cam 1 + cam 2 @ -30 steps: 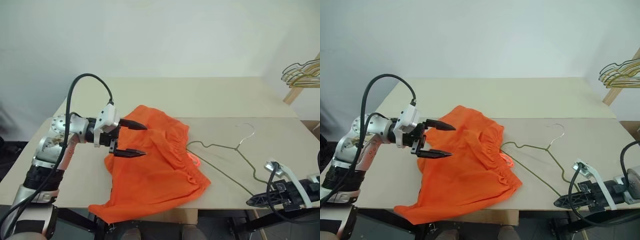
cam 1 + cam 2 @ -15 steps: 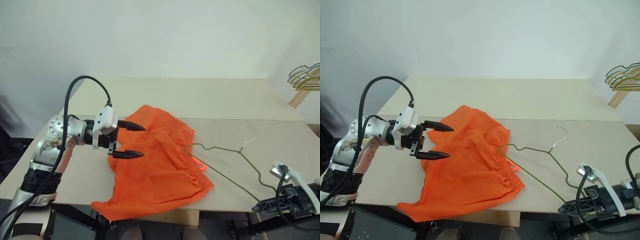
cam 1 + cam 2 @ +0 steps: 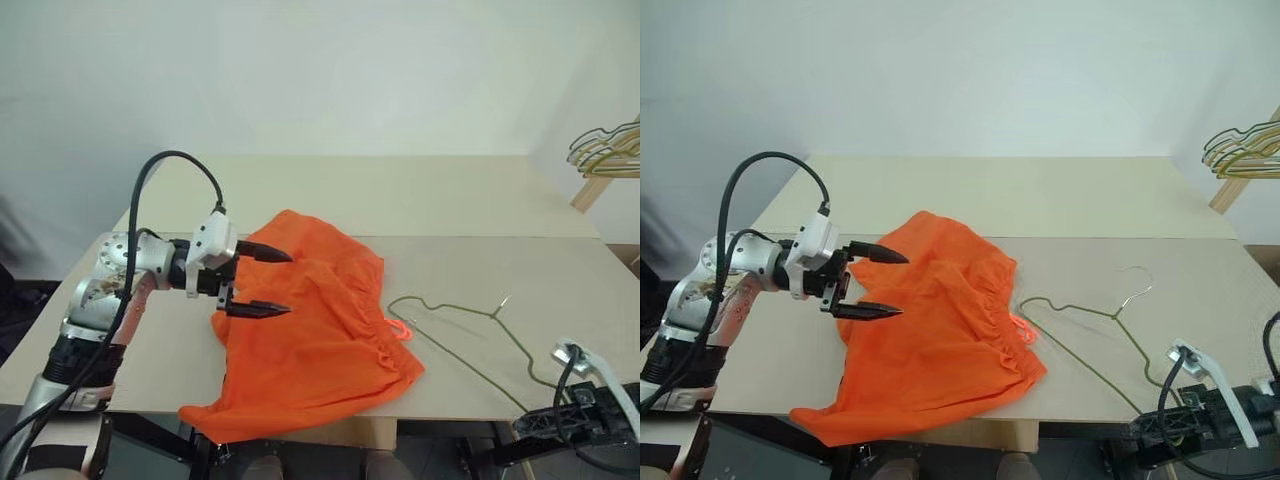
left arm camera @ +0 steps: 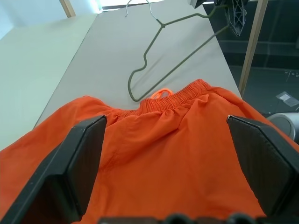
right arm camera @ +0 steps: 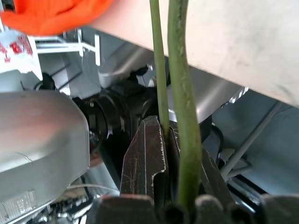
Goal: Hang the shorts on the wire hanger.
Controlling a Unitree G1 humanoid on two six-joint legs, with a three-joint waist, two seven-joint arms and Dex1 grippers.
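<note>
While right hand (image 5: 163, 154) pinches the wire hanger (image 3: 1095, 325), shorts (image 3: 940, 335) lie beside it.

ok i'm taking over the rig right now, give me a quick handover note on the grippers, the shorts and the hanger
Left gripper: open, hovering over the left part of the shorts, holding nothing.
Right gripper: shut on the wire hanger, gripping its long wire at the table's near right edge.
Shorts: lying rumpled on the table, one end hanging over the near edge, waistband and drawstring facing the hanger.
Hanger: flat on the table to the right of the shorts, its left tip by the waistband, hook pointing away from the robot.
Done: hanger gripped.
Left: grasp the shorts and get them onto the hanger; they are not on it yet.
</note>
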